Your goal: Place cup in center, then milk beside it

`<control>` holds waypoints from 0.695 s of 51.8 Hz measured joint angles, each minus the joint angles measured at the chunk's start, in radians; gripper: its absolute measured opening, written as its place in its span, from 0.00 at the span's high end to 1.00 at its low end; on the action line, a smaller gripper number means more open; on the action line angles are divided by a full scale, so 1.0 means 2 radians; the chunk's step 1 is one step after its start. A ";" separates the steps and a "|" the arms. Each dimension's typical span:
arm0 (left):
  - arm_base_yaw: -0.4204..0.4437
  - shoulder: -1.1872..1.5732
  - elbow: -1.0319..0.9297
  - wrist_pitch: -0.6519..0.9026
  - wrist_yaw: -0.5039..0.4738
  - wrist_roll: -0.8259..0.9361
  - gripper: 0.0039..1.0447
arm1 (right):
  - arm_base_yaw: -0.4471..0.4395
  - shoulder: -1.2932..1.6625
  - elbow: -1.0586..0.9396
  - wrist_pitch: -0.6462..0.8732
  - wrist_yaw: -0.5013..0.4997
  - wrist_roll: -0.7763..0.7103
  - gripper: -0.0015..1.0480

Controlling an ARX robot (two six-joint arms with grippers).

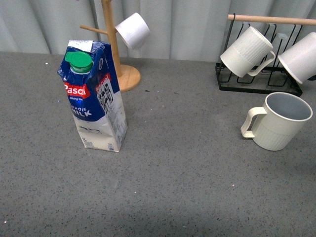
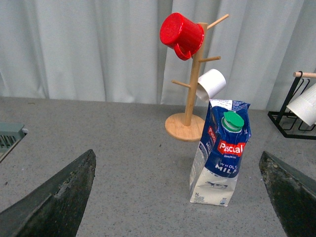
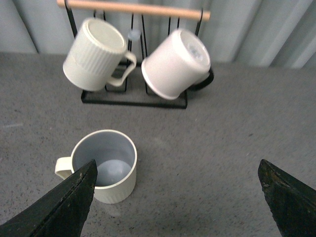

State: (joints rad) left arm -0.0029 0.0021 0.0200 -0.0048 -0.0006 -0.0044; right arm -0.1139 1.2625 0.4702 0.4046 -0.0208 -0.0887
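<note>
The cup [image 1: 280, 121], cream with a ribbed lower half and grey-blue inside, stands upright at the table's right, handle pointing left. In the right wrist view the cup [image 3: 109, 170] sits just beyond one finger of my open right gripper [image 3: 177, 197], apart from it. The milk [image 1: 95, 96], a blue-and-white carton with a green cap, stands upright at the left. In the left wrist view the milk [image 2: 219, 153] stands ahead of my open left gripper [image 2: 180, 197], nothing between the fingers. The center [image 1: 182, 138] is bare grey tabletop. Neither arm shows in the front view.
A wooden mug tree [image 2: 190, 113] behind the milk carries a red mug [image 2: 181, 34] and a small white cup [image 1: 133, 30]. A black wire rack [image 1: 256, 81] at the back right holds a ribbed cream mug [image 1: 247, 52] and a white mug [image 1: 301, 58]. Curtains close the back.
</note>
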 joint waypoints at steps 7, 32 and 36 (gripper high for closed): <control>0.000 0.000 0.000 0.000 0.000 0.000 0.06 | 0.000 0.100 0.080 -0.052 -0.014 0.025 0.09; 0.000 0.000 0.000 0.000 0.000 0.000 0.06 | 0.002 0.316 0.274 -0.216 -0.032 0.078 0.09; 0.000 0.000 0.000 0.000 0.000 0.000 0.06 | 0.004 0.333 0.283 -0.220 -0.031 0.075 0.09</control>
State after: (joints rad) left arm -0.0029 0.0021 0.0200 -0.0048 -0.0006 -0.0048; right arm -0.1062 1.9278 1.0367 -0.0353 -0.0826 0.0608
